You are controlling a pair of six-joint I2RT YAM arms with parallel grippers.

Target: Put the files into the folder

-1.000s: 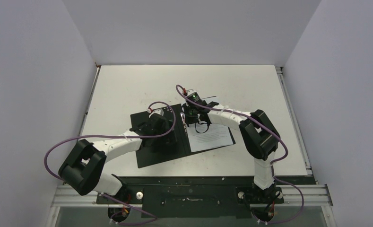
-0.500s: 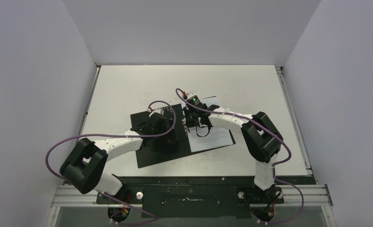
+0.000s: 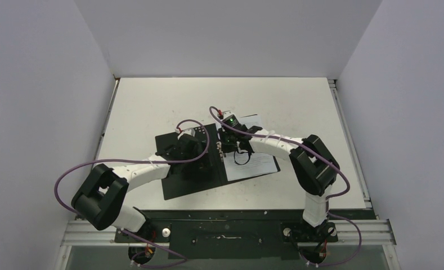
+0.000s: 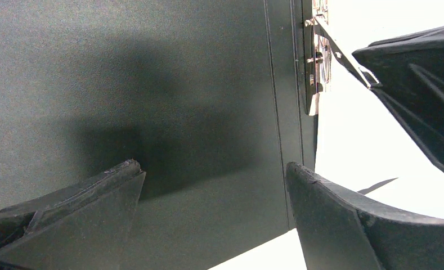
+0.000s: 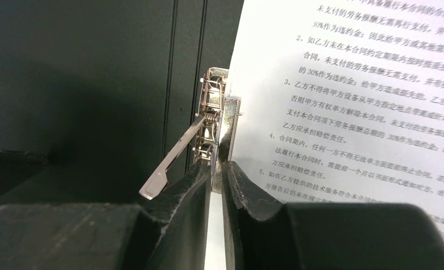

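Open folder (image 3: 188,175) on the counter (image 3: 152,104), files (image 3: 260,162) on its right half. The left pincer (image 4: 212,166) spreads wide above the black cover. The right pincer (image 5: 216,166) is just above the metal clip (image 5: 211,107).

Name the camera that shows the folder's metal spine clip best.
Right wrist. The metal spine clip sits close-up mid-frame, lever raised, beside the files, with the right gripper just above it. Left wrist catches it small at the top edge; in top external the right gripper partly hides it.
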